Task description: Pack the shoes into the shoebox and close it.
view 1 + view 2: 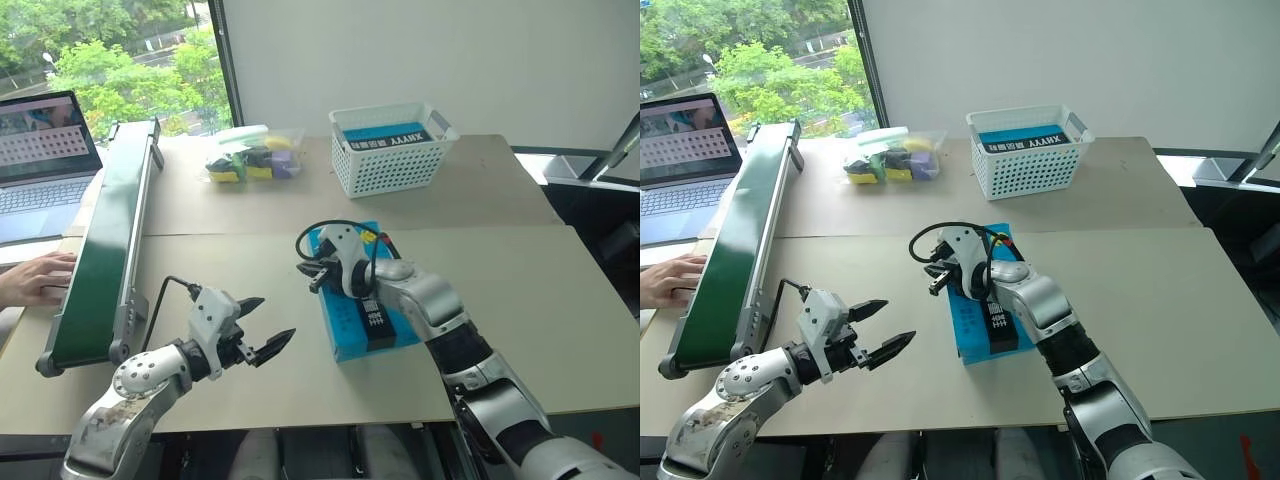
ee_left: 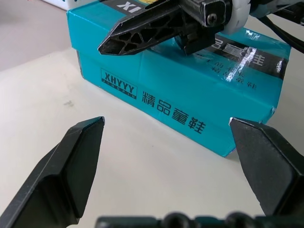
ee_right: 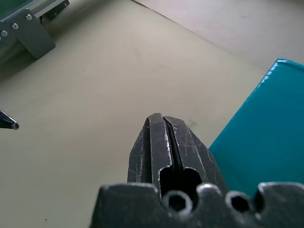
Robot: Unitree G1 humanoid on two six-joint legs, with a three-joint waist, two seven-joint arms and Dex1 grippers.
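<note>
So we're basically at the closing step: the shoebox (image 1: 365, 310) sits lid-down on the surface right under our right end effector (image 1: 318, 281), fingers pinched shut on nothing, while the left end effector (image 1: 265, 330) hangs wide open just beside it, so next we'd press the lid flat.

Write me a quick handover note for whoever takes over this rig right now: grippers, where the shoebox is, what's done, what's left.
Left gripper: open, empty, facing the shoebox from its left.
Right gripper: shut, empty, over the box's lid at its left edge.
Shoebox: on the table in front of the robot, lid down. Shoes can't be seen with the lid down.
Left: check the lid is fully seated, then pull both arms back.
</note>
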